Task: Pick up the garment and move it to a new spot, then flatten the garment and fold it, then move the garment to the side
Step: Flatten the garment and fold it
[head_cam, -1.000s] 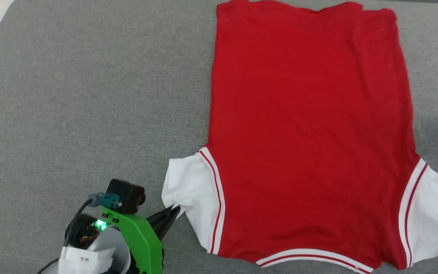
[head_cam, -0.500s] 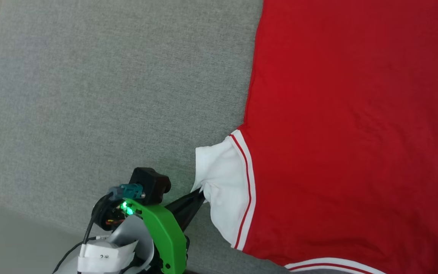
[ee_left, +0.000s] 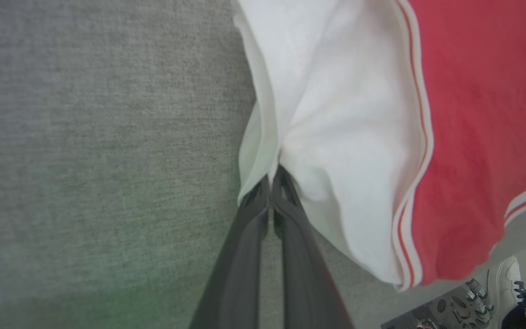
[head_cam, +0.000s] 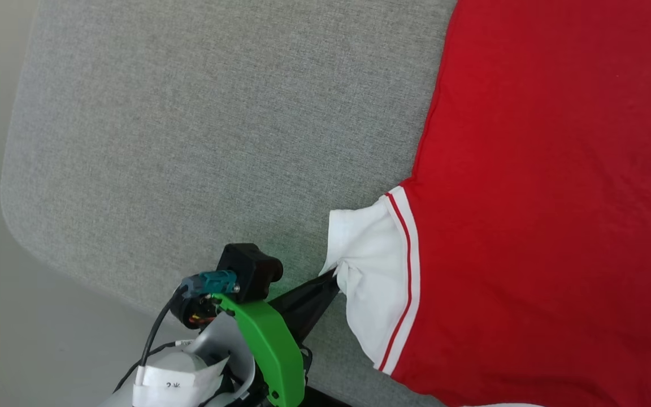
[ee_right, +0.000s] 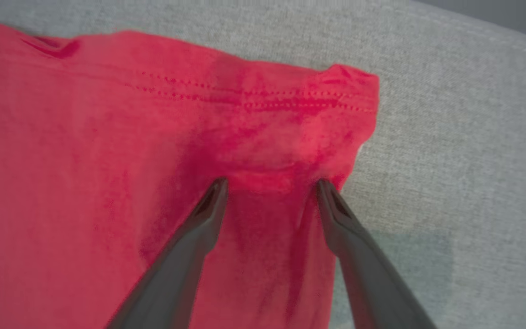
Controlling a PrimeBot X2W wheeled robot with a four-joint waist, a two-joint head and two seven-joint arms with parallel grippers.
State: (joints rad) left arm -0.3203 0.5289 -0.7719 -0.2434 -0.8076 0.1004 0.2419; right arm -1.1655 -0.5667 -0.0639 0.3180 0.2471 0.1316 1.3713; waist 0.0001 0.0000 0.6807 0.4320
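Note:
The garment (head_cam: 551, 186) lies flat on the grey table, plain red side up, its lettering hidden. Its white sleeve (head_cam: 373, 265) with red-and-white trim points toward my left gripper (head_cam: 334, 278). That gripper is shut on the sleeve's edge (ee_left: 274, 171), and the cloth puckers at its tips. In the right wrist view my right gripper (ee_right: 270, 185) stands open, fingertips pressing down on the red cloth near the hemmed corner (ee_right: 349, 87), which bunches between them.
The grey fabric table (head_cam: 190, 130) stretches left of the shirt, with its rounded corner and edge at the far left (head_cam: 12, 209). Pale floor lies beyond it. A shoe (ee_left: 516, 283) and some hardware show past the table's near edge.
The head camera has swung left, so the shirt sits further right in view. My left gripper stays shut on the sleeve edge, which is now drawn into a tighter pucker.

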